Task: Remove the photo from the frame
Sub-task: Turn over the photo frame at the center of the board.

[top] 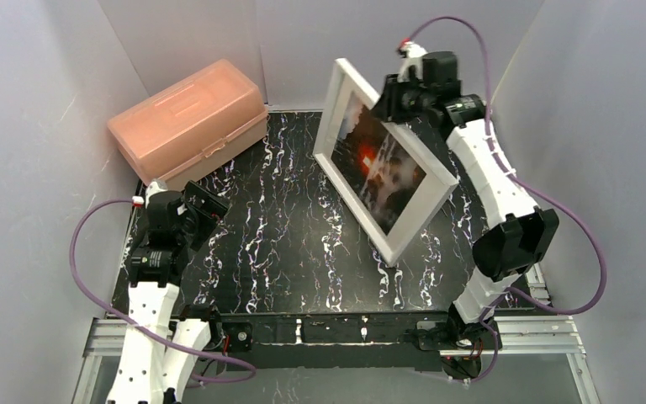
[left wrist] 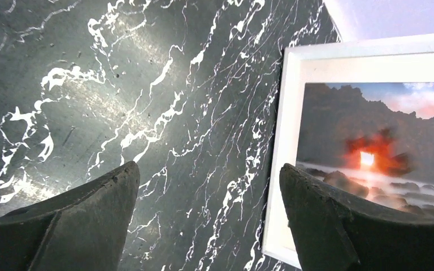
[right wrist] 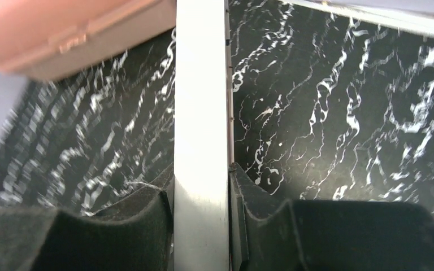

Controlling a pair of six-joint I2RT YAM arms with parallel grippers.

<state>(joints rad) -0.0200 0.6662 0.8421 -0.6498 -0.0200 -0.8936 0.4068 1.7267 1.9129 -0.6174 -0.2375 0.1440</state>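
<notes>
The frame (top: pixel 330 109) stands on one long edge over the right half of the black, white-veined worktop (top: pixel 286 227), close to upright. Its long axis runs slantwise from the middle of the far edge towards the near right corner. The glazed front faces the left edge and the near left corner, so the photo (top: pixel 383 164) sits inside the white mat with its blue sky uppermost and the orange-red glow near its middle. Whether the lower long edge touches the worktop or hangs just above it cannot be told. The right claw (top: pixel 384 94) comes down from the far right and grips the frame's upper edge near its middle. In the right wrist view the thin white rim (right wrist: pixel 200 113) passes straight between the two dark fingers (right wrist: pixel 147 217), which press on it from both sides. The left claw (top: pixel 206 206) is near the left edge, well apart from the frame, spread wide and holding nothing, with its opening turned towards the picture side. A pink plastic box (top: pixel 189 118) lies closed at the far left corner.
</notes>
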